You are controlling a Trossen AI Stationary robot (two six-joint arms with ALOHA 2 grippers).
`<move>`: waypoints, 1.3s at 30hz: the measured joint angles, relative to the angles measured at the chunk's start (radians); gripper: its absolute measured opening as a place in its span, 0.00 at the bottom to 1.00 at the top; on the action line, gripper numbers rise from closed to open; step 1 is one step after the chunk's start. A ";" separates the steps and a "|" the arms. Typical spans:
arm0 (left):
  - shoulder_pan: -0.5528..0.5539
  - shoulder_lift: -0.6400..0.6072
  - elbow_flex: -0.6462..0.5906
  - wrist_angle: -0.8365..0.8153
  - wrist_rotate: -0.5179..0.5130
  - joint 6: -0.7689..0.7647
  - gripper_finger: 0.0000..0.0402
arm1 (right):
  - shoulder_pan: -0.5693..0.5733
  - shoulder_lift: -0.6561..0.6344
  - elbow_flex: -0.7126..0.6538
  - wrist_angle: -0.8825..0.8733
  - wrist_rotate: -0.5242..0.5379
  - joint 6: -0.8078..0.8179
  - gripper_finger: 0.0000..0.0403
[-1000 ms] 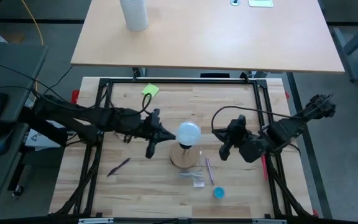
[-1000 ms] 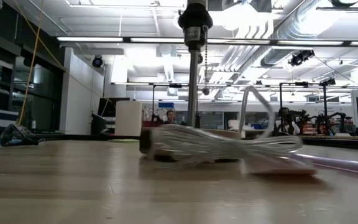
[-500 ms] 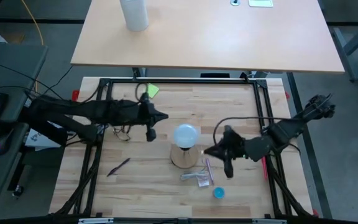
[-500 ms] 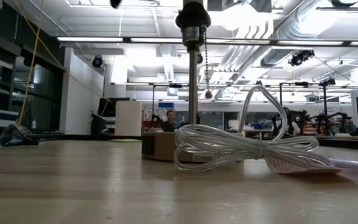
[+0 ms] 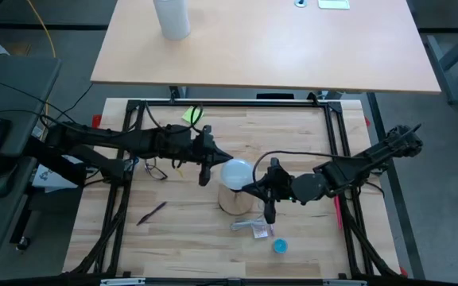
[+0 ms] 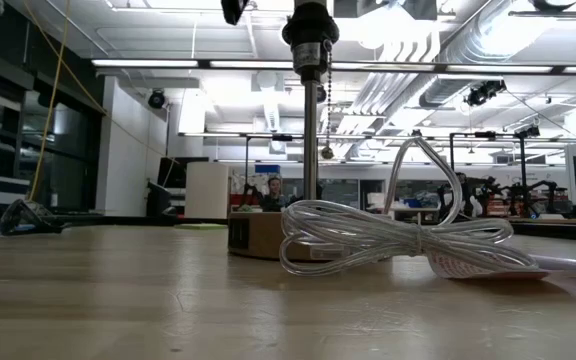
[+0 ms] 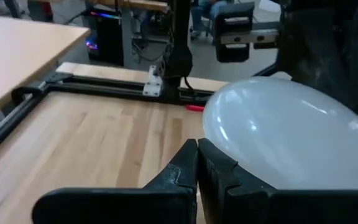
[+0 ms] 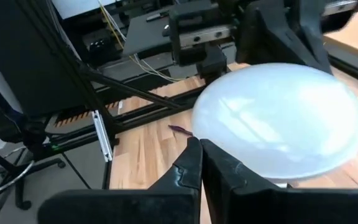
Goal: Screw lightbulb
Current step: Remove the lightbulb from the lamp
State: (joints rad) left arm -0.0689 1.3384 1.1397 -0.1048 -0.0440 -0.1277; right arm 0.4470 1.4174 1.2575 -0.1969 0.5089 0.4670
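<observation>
Purple pen-like stick (image 5: 153,212) lies toward the worktop's left-front area, on pale wood planking (image 5: 189,238) framed by black metal rails (image 5: 229,102). Yellow-green sticky note (image 5: 192,115) sits near the rear edge.

Left hand (image 5: 206,170): clenched, fingers pressed together, nothing in it; tips just beside the left flank of the bulb. Its wrist view shows the closed dark fingers (image 7: 194,165) right against the white globe; contact or a hair apart, cannot tell.

White frosted lightbulb (image 5: 238,170), smooth round globe, stands at the worktop's middle atop a lamp: round wooden disc base (image 5: 237,200), thin metal post (image 6: 310,140), black socket (image 6: 309,28) seen in the low view. Bulb sits on the socket, upright.

Coiled clear-sheathed cord (image 6: 388,240), glossy, bundled with a paper tag, lies in front of the disc base.

Right hand (image 5: 267,184): also clenched and empty, tips just beside the bulb's right flank.

Small blue round cap (image 5: 279,246) near the front edge, right of the cord. No legible writing.
</observation>
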 joint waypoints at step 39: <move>-0.304 -0.282 -0.358 -0.113 -0.377 -0.442 0.00 | -0.009 -0.033 0.000 -0.406 -0.209 -0.081 0.18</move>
State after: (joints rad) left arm -0.3725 1.0569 0.7819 -0.2176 -0.4206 -0.5699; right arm 0.4377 1.3841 1.2579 -0.6030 0.3004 0.3864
